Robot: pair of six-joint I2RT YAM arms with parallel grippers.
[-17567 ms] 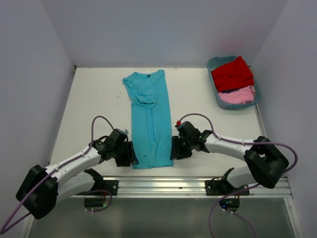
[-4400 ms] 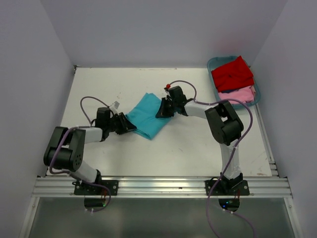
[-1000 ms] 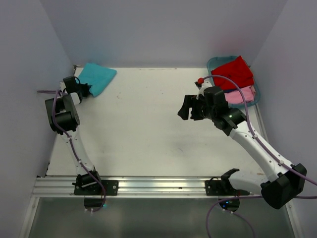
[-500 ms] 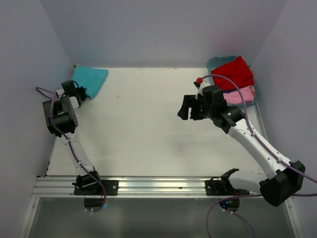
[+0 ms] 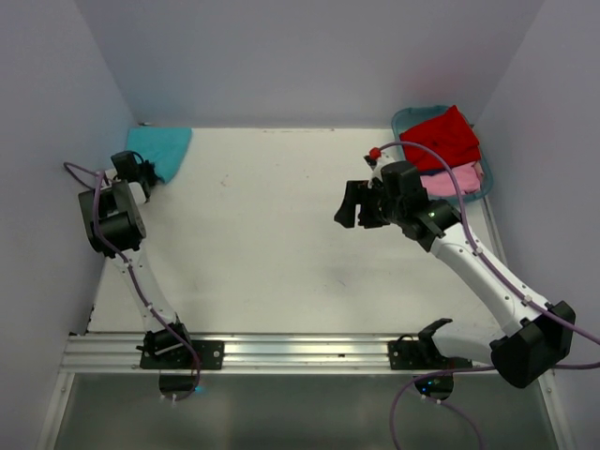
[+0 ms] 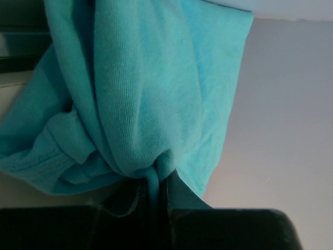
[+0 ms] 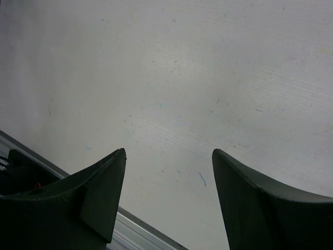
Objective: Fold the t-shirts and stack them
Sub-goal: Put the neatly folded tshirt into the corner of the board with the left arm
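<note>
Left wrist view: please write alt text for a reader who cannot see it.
The left gripper, shut, pinches a bunched turquoise t-shirt that fills most of the picture. A pale surface shows at the right.

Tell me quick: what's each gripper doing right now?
Left gripper: closed on the turquoise t-shirt.
Right gripper: open, holding nothing.

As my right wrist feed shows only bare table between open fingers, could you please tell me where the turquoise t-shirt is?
Observer: The turquoise t-shirt is at the far left corner of the table, pinched in the shut left gripper.
Operator: Thank you. And where are the other shirts?
Observer: The red t-shirt lies on top of the pale pink t-shirt in the teal tub at the far right.
</note>
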